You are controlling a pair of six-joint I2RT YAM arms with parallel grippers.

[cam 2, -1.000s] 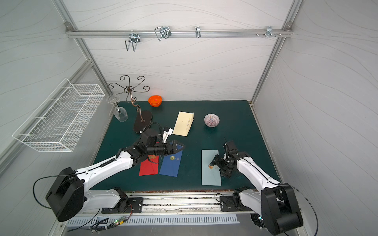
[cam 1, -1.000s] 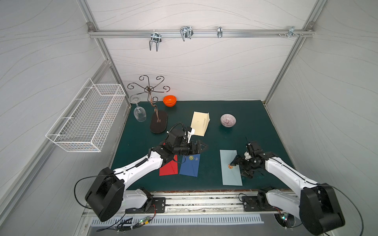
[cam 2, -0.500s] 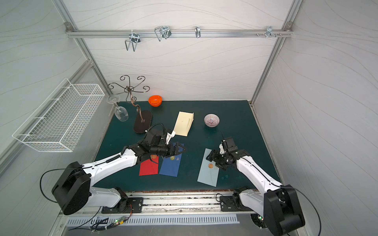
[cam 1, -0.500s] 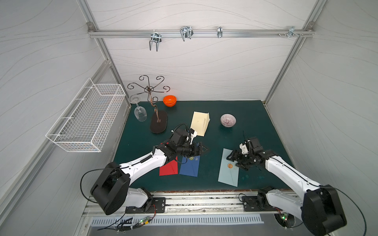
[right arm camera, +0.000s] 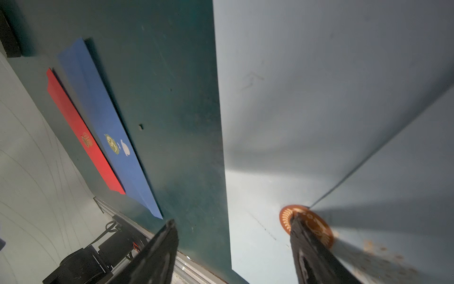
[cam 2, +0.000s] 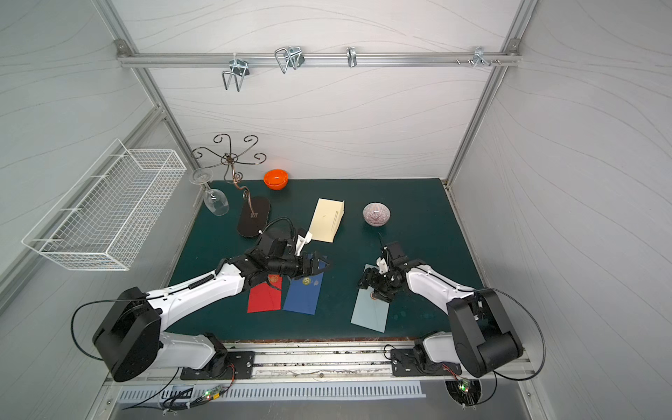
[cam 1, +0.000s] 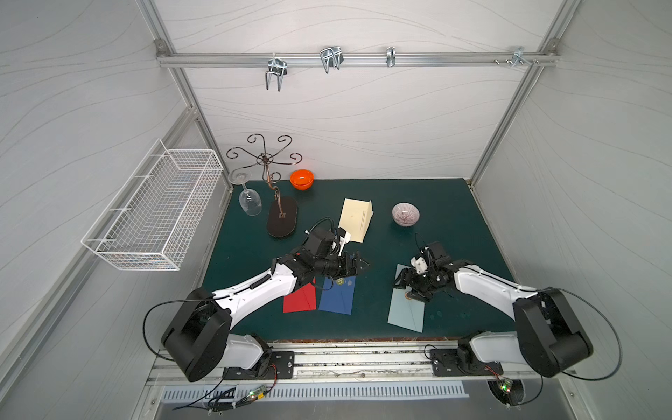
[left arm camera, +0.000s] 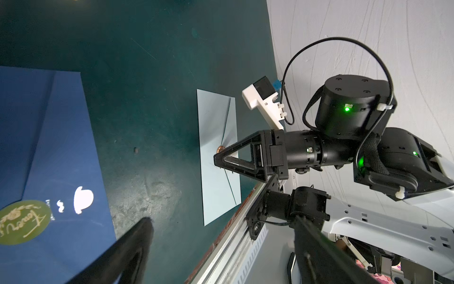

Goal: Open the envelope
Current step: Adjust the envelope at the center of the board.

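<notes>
Envelope check from the remote station. The target is the light blue envelope [cam 1: 405, 312]. It lies flat on the green surface [cam 1: 454, 225] on the right arm's side, a little askew, with one corner close to the front edge. Its flap is down, and the flap lines meet at a round copper-coloured seal [right arm camera: 317, 223].

Right end effector [cam 1: 407, 291] sits low over the far half of that envelope, jaws apart with nothing between them. In the right wrist view I read one finger [right arm camera: 309, 248] with its tip on the seal. The other finger [right arm camera: 157, 250] is out past the envelope's long edge, over bare surface. I cannot tell whether the first tip presses or only touches.

Left end effector [cam 1: 360, 264] hangs above the far end of the dark blue envelope [cam 1: 336, 300], jaws spread wide, empty and clear of the paper.

The dark blue envelope carries a round green-gold sticker [left arm camera: 22, 222]. The red envelope [cam 1: 300, 302] lies just beside it on the left arm's side; I cannot tell whether their edges touch or overlap. Both are well apart from the light blue one.

On the far half of the surface, a cream folded paper [cam 1: 356, 218] lies near the middle, with a patterned bowl [cam 1: 405, 214] to its right. An orange bowl [cam 1: 302, 179] sits by the back wall. A dark-based scroll stand [cam 1: 282, 222] has a wine glass [cam 1: 250, 203] hanging from it upside down and tilted. A white wire basket [cam 1: 152, 218] is fixed to the left wall.
</notes>
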